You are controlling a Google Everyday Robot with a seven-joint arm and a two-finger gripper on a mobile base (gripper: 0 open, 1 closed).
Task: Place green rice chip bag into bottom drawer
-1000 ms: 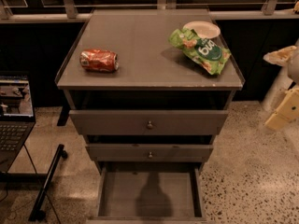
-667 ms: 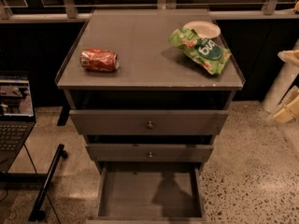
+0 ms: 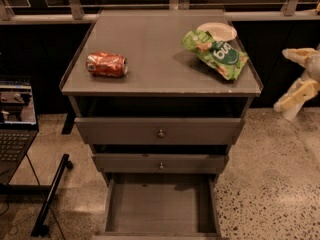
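Note:
The green rice chip bag (image 3: 217,53) lies on the right rear of the cabinet top, its far end resting against a white paper plate (image 3: 218,31). The bottom drawer (image 3: 160,208) is pulled out at the foot of the cabinet, and its flat grey floor is bare. My gripper (image 3: 291,79) is at the right edge of the camera view, beside the cabinet and a little above the level of its top. Its cream fingers (image 3: 298,55) are spread apart and hold nothing. It is to the right of the bag and apart from it.
A crushed red-orange can (image 3: 106,64) lies on the left of the cabinet top (image 3: 150,69). The two upper knobbed drawers (image 3: 160,131) are pulled out slightly. A laptop (image 3: 15,119) on a dark stand is at the left. A railing runs behind the cabinet.
My gripper has shifted a little downward and leftward at the right edge. The bag, the can and the drawers have not moved.

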